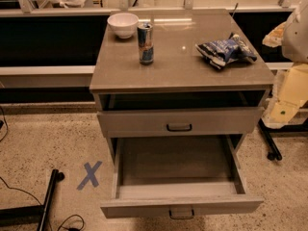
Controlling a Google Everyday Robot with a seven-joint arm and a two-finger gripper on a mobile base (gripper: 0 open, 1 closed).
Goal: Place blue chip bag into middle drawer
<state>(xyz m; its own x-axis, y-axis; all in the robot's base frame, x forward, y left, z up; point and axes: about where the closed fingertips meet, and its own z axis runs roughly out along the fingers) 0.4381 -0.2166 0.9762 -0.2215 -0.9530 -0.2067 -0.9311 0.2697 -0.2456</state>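
The blue chip bag lies crumpled on the right side of the cabinet top. The middle drawer is pulled out towards me, and its grey inside shows nothing in it. The drawer above it is shut. My gripper hangs at the right edge of the view, beside the cabinet's right side. It is below and to the right of the bag and holds nothing that I can see.
A blue-and-silver can and a white bowl stand on the left of the cabinet top. A blue tape X marks the floor at the left. Black stand legs lie at the bottom left and the right.
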